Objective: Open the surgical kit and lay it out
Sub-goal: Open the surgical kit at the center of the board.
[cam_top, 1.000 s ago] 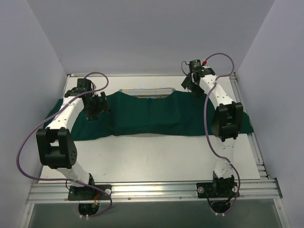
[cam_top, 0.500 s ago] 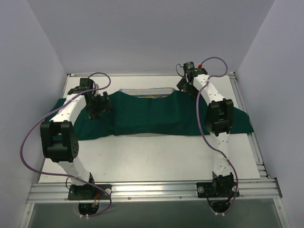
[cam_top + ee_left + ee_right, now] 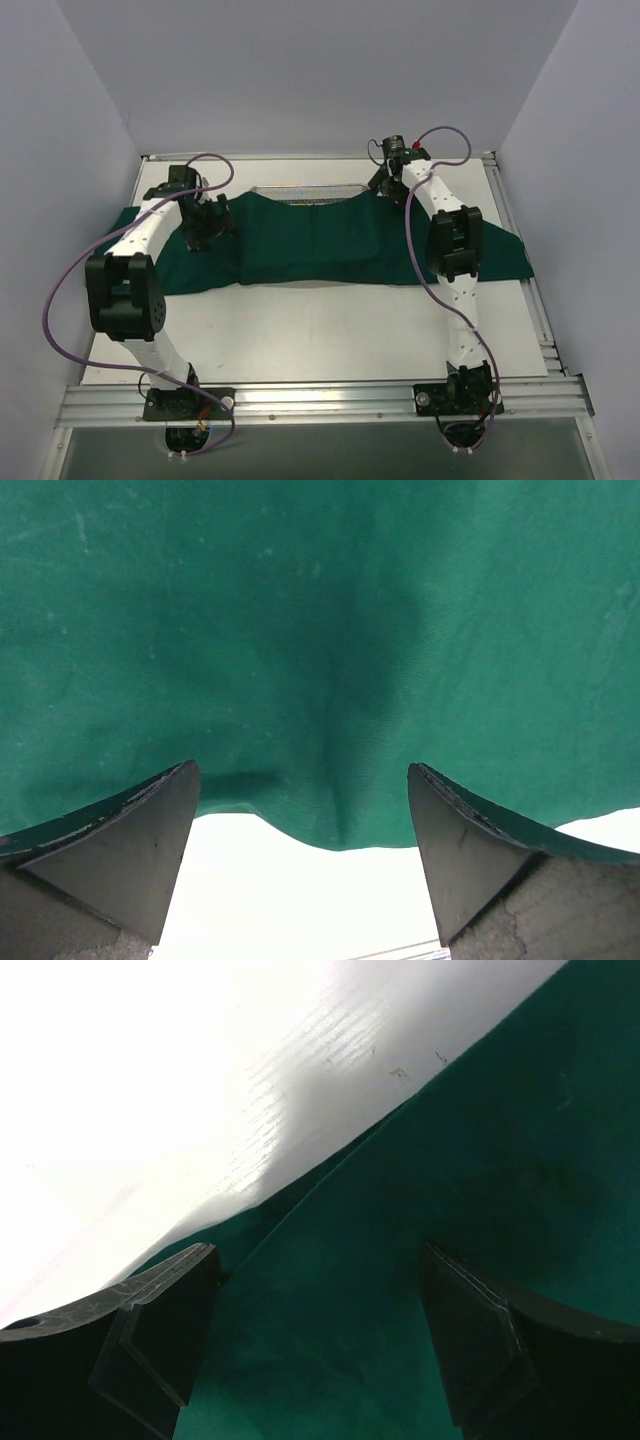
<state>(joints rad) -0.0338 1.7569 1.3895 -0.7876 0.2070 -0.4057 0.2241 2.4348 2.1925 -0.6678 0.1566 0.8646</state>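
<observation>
A white table [image 3: 330, 330] sits inside a small booth. Three plain walls stand round it: a back wall [image 3: 320, 70], a left wall [image 3: 50, 180] and a right wall [image 3: 595, 180]. They are pale grey with a bit of purple. A silver rail [image 3: 320, 398] runs along the near edge of the table. Below the rail is a dull grey strip [image 3: 320, 450]. The light is bright and even, and the table top looks very white.

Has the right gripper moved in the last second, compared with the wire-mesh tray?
Yes. The right gripper has shifted left in the top view, closer to the right end of the wire-mesh tray, which has stayed in place under the green cloth.
</observation>
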